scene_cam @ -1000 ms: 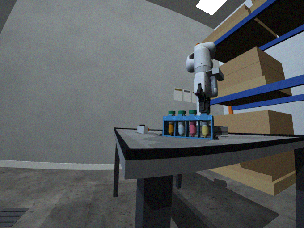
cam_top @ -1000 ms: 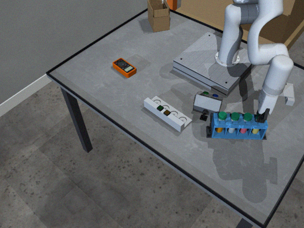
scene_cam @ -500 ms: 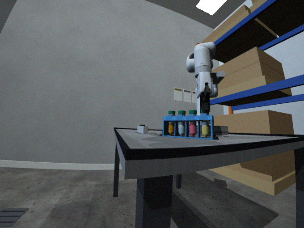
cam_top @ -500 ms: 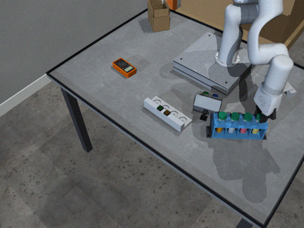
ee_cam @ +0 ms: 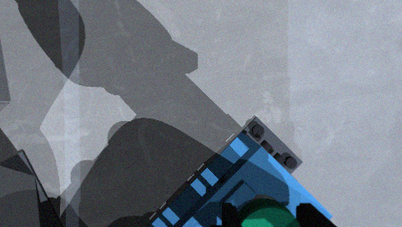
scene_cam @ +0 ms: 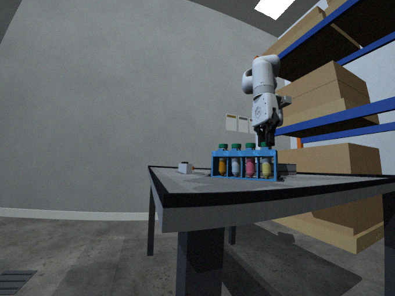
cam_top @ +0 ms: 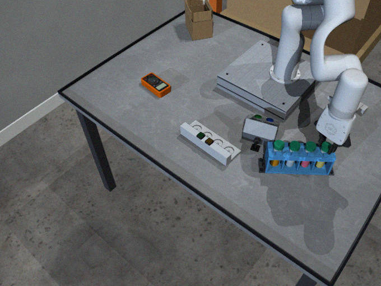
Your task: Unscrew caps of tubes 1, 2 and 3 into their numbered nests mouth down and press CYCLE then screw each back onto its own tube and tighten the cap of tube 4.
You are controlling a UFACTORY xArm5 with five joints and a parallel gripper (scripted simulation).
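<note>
The blue decapping rack [cam_top: 298,169] [scene_cam: 243,177] [ee_cam: 254,167] stands near the table's right side and holds four tubes with green caps. My gripper [cam_top: 325,147] [scene_cam: 265,143] [ee_cam: 265,215] points straight down over the rack's end tube with yellow contents, on the right in the top view. It is shut on that tube's green cap [cam_top: 324,146] [scene_cam: 263,143] [ee_cam: 264,214], which sits on the tube. The other three caps [cam_top: 278,144] [cam_top: 294,145] [cam_top: 310,146] sit on their tubes. The white cap tray [cam_top: 206,151] has empty nests and two unlit lamps [cam_top: 200,135] [cam_top: 208,141].
The key housing [cam_top: 259,130] with the green key [cam_top: 257,116] and the blue key [cam_top: 269,119] stands between the tray and the rack. An orange multimeter [cam_top: 156,84] lies mid-table. A cardboard box [cam_top: 198,17] stands at the far edge. The arm's base plate [cam_top: 251,76] lies behind the housing.
</note>
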